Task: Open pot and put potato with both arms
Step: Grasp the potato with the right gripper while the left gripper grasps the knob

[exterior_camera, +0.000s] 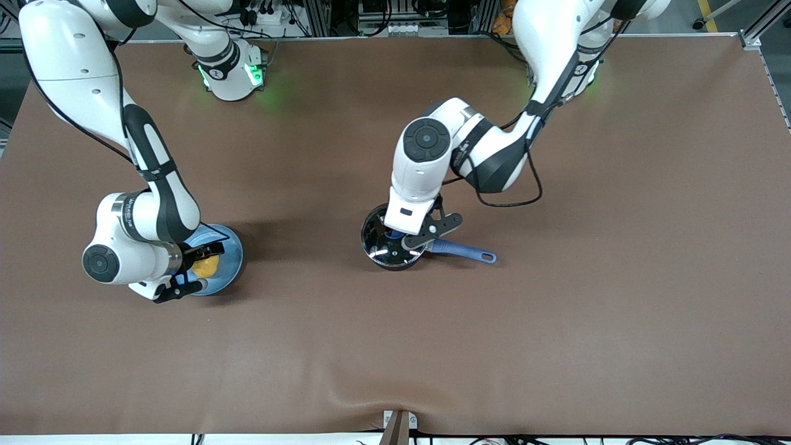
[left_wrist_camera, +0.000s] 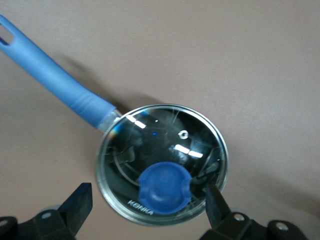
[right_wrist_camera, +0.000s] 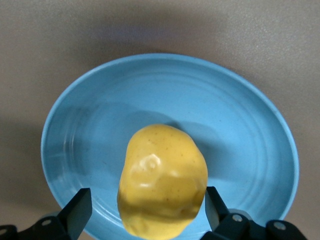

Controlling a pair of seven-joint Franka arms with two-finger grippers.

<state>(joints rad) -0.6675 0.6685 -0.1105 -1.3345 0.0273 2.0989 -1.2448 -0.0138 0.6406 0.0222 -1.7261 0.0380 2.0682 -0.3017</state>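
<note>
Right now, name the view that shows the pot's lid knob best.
The left wrist view: the blue knob sits unobstructed on the glass lid, between the open left gripper. The front view hides most of it under that gripper; the right wrist view lacks it.

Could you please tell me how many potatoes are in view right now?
1. The potato lies on the blue plate at the right arm's end of the table, between the open right pincer's fingers. The lidded pot shows none inside.
</note>
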